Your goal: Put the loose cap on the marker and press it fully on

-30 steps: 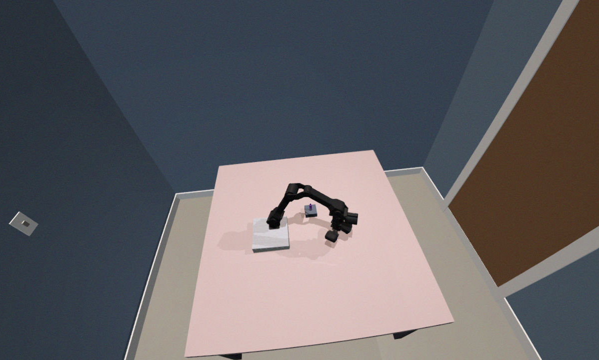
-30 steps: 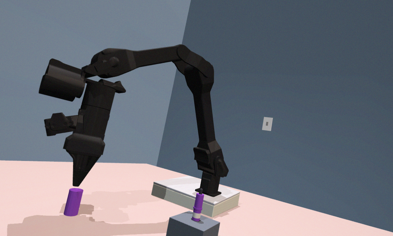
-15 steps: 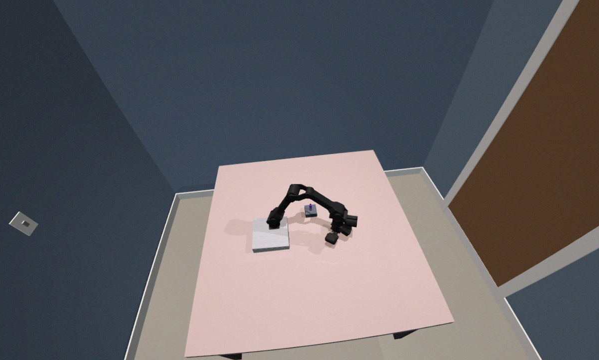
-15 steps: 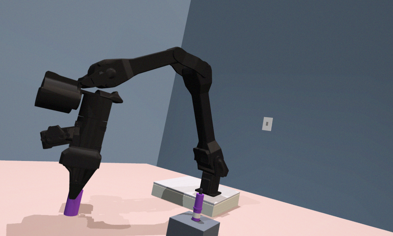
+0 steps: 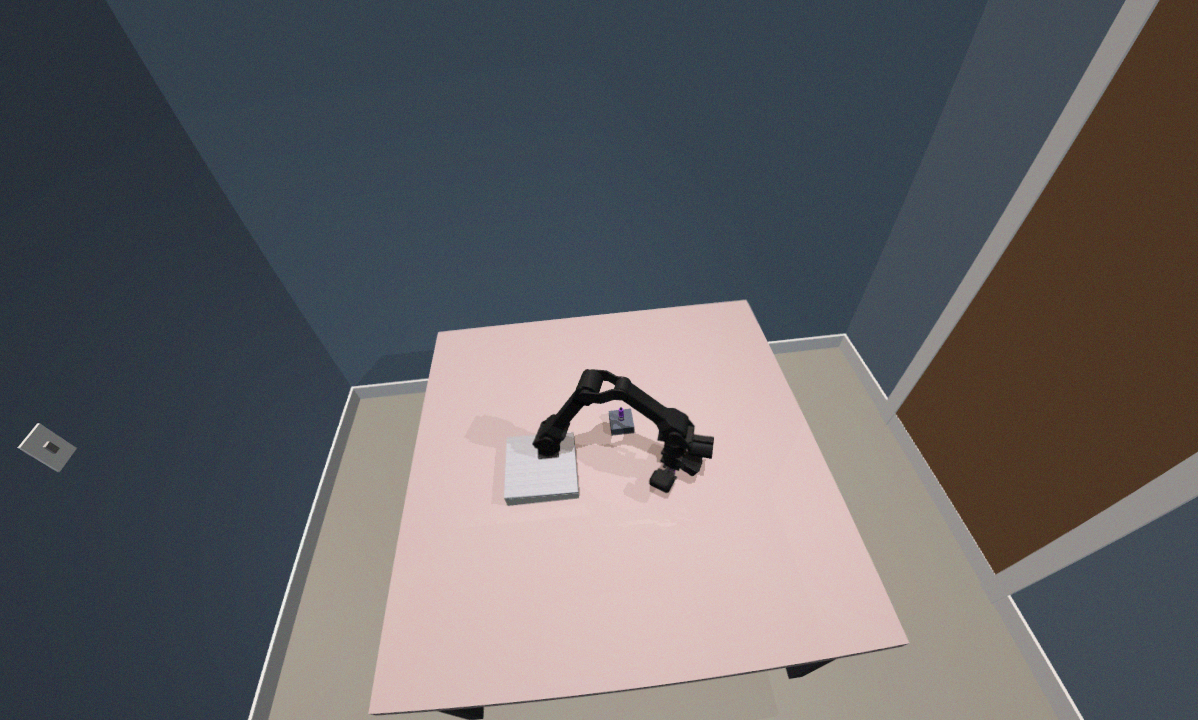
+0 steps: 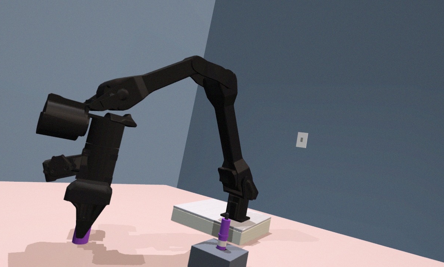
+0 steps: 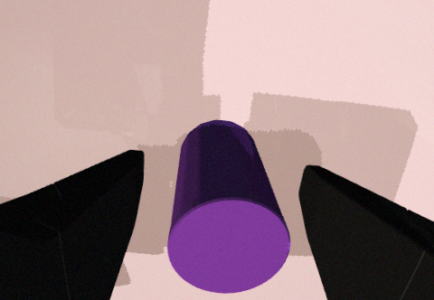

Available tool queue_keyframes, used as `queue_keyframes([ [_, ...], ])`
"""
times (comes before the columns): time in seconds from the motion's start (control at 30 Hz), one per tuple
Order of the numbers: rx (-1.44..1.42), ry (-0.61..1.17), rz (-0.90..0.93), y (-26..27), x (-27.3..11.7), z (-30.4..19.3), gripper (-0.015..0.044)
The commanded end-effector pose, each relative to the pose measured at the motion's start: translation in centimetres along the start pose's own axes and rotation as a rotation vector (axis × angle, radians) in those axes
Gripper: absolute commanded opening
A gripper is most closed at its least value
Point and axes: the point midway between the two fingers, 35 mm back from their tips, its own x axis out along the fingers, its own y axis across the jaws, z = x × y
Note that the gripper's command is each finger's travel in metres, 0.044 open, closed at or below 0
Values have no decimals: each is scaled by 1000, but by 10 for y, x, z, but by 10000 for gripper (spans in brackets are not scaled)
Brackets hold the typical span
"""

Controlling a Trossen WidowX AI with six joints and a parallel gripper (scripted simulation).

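The purple cap (image 7: 230, 222) (image 6: 80, 239) stands upright on the pink table (image 5: 585, 582). My gripper (image 7: 224, 173) (image 6: 83, 229) (image 5: 662, 480) is open and lowered around the cap, one finger on each side with a gap to each. In the exterior view the fingers hide the cap's upper part. The purple marker (image 6: 223, 230) (image 5: 620, 413) stands upright in the grey holder block (image 6: 213, 257) (image 5: 620, 430), uncapped, with its dark tip up, a little way from the cap.
The arm's base stands on a white slab (image 5: 540, 474) (image 6: 200, 212) beyond the holder block. The table's edges lie well away from the gripper. Dark blue walls surround the table.
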Motion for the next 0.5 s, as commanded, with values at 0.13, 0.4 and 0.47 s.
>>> queue_keyframes([
  [0.13, 4, 9, 3, 1, 4, -1, 119],
  [0.4, 4, 9, 2, 0, 4, -1, 65],
  [0.47, 4, 9, 2, 0, 2, -1, 13],
])
